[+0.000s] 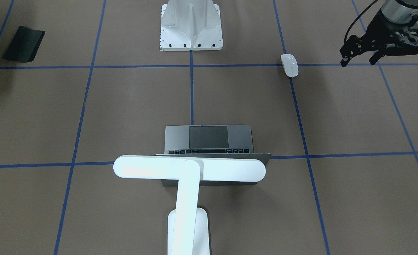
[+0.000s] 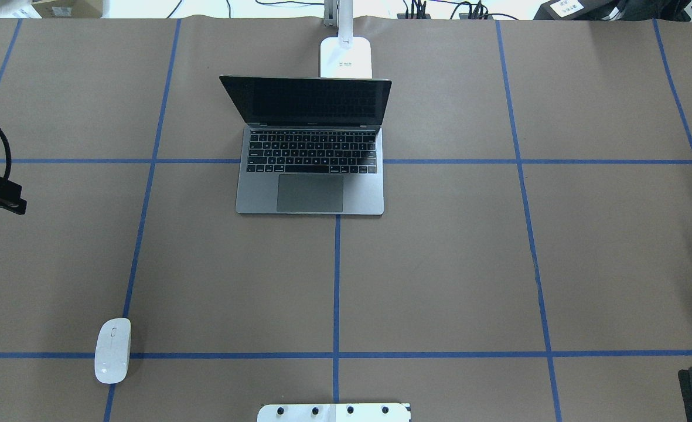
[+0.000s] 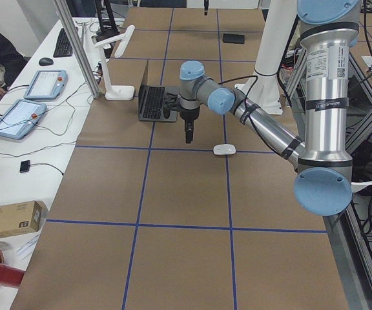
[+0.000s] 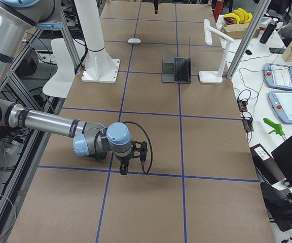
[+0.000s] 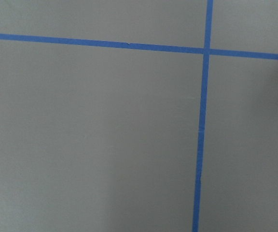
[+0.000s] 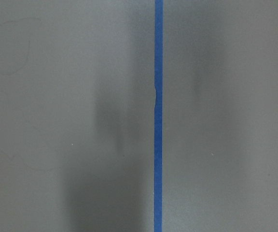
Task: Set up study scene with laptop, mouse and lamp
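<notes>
**Front-facing view.** We find the laptop (image 1: 209, 141) open at mid-table (image 1: 354, 117). The lamp (image 1: 189, 169) stands on the far side of the lid from the robot, with its bar across the lid. Both look placed. The mouse (image 1: 289, 64) lies well apart from them, nearer the pedestal (image 1: 191, 24). The left gripper (image 1: 359, 58) hangs near the mouse with jaws apart and nothing between them.

**Overhead view.** The mouse sits on the robot's near left and the laptop at far centre. The lamp's base is just beyond the lid (contact cannot be told).

**Left side view.** The left gripper points straight down, clear of both mouse and laptop.

**Right side view.** The right gripper (image 4: 131, 162) hovers over bare table, well apart from all three items. It is open.

**Wrist views.** These show only the table surface and blue tape (image 5: 200, 145), with no fingers in view.

**Finding.**
- We judge the mouse step not to be in hand.
- The next move calls for the left gripper to draw away from the mouse, leaving it where it lies.

**Materials.**
- The mouse is a low, glossy white oval that offers little to grip, so it could slip.
- The laptop is matte grey metal with black keys.
- The lamp is smooth, white and round-edged.
</notes>
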Controlling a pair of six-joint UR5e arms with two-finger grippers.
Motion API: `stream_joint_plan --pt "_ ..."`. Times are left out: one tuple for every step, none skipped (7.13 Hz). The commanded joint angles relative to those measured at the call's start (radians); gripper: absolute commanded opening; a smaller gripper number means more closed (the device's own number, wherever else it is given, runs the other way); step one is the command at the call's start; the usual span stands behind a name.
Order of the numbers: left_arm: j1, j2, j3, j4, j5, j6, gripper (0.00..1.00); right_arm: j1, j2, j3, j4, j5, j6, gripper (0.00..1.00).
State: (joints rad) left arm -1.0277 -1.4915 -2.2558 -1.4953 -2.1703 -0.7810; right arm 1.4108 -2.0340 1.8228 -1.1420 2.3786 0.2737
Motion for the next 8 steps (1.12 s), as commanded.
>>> stream_joint_plan --pt "-0.057 0.066 0.007 -0.028 -0.011 0.092 1.00 -0.004 0.024 0.001 -0.001 0.007 0.002 1.00" --pt "-0.066 0.082 0.008 -0.031 -0.023 0.112 1.00 -0.015 0.026 0.003 -0.002 0.013 0.010 1.00" --pt "-0.074 0.094 0.007 -0.031 -0.023 0.123 1.00 -0.021 0.012 -0.003 -0.005 0.014 0.009 1.00" --pt "-0.078 0.100 0.005 -0.033 -0.023 0.124 1.00 -0.021 -0.020 -0.003 -0.002 0.014 0.007 1.00" --pt "-0.080 0.102 0.013 -0.051 -0.023 0.124 1.00 -0.021 -0.041 -0.002 -0.002 0.021 0.004 1.00" --pt "-0.080 0.111 0.007 -0.052 -0.023 0.124 1.00 -0.021 -0.083 -0.003 0.013 0.028 -0.005 1.00" --pt "-0.080 0.117 0.002 -0.054 -0.025 0.126 1.00 -0.021 -0.132 -0.003 0.054 0.036 -0.005 1.00" --pt "-0.080 0.119 0.004 -0.056 -0.025 0.138 1.00 -0.021 -0.172 -0.003 0.070 0.066 -0.004 1.00"
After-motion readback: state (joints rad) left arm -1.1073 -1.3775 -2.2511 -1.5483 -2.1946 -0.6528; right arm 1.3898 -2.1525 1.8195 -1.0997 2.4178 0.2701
